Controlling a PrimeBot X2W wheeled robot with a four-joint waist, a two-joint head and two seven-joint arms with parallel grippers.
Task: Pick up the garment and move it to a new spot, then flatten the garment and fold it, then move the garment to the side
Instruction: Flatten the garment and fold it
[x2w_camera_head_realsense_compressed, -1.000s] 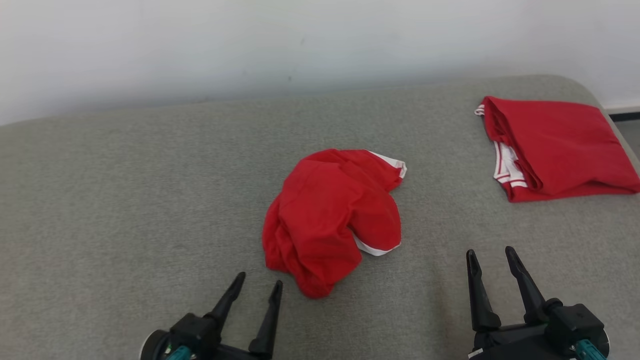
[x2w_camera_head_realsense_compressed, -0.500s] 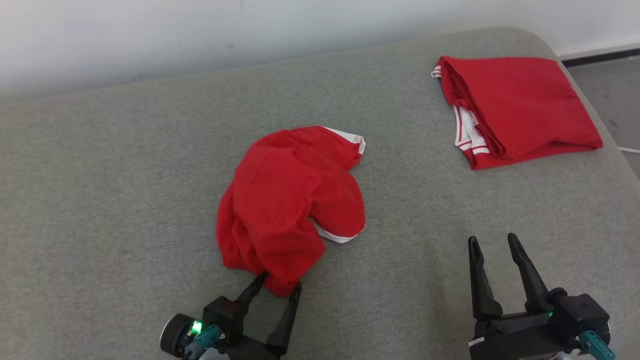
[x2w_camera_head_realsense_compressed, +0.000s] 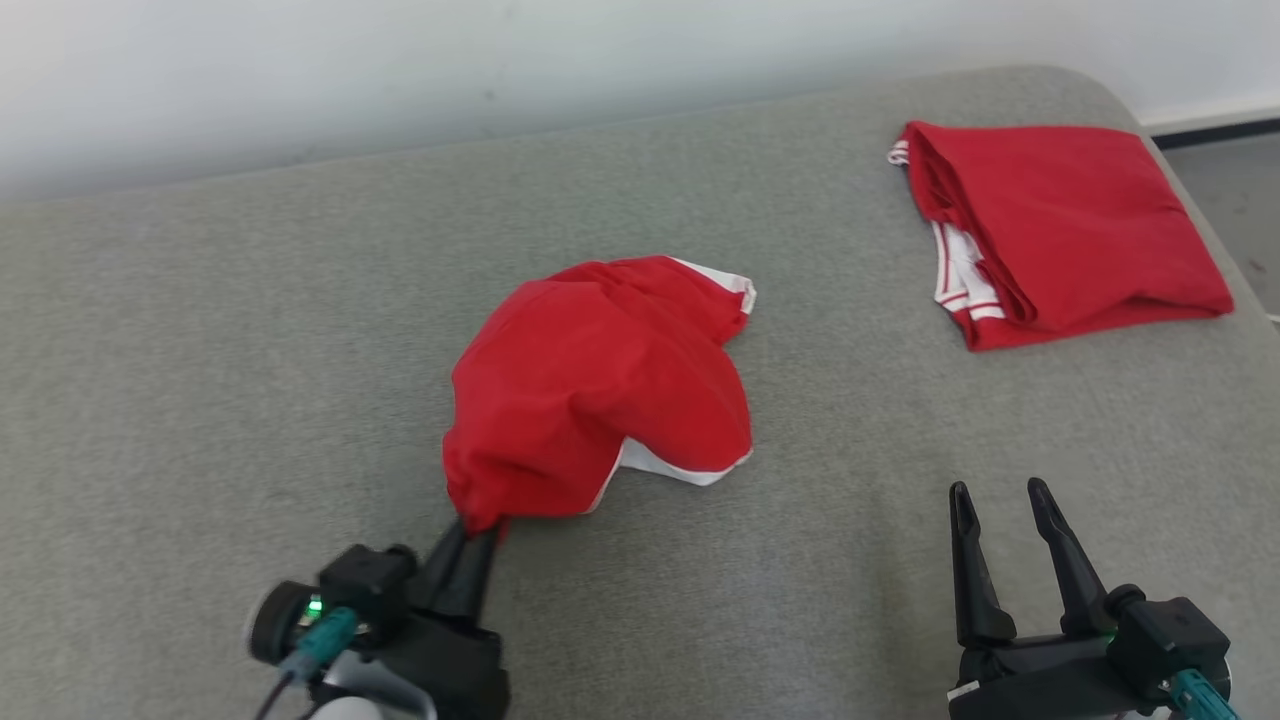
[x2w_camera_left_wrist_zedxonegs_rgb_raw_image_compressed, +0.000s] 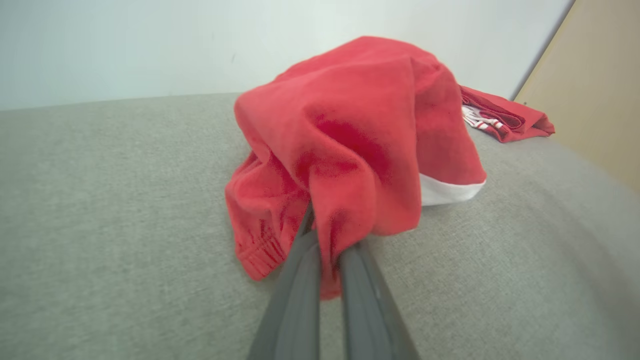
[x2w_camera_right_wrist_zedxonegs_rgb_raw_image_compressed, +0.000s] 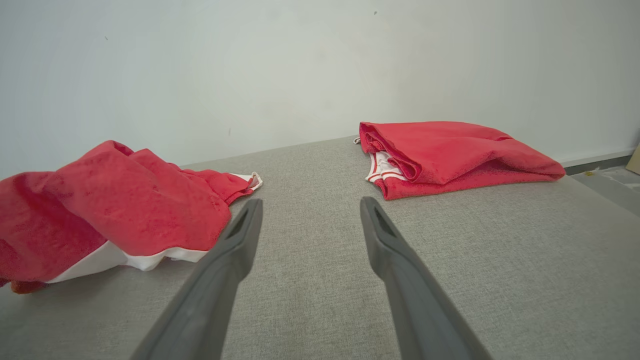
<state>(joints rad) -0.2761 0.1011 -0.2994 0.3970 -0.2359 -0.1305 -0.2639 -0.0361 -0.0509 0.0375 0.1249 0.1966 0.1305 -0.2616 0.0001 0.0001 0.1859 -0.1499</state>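
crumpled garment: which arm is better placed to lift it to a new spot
Left. The left gripper is shut on the near edge of the crumpled garment, so it can likely lift straight away. The right gripper stands open over bare grey cushion, apart from the cloth.

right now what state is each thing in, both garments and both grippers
crumpled red garment, bunched in a heap, near edge pinched by a gripper
folded red garment, folded flat, lying apart at the far right, untouched
left gripper, shut on the crumpled red garment's near edge
right gripper, open, empty, apart from both garments
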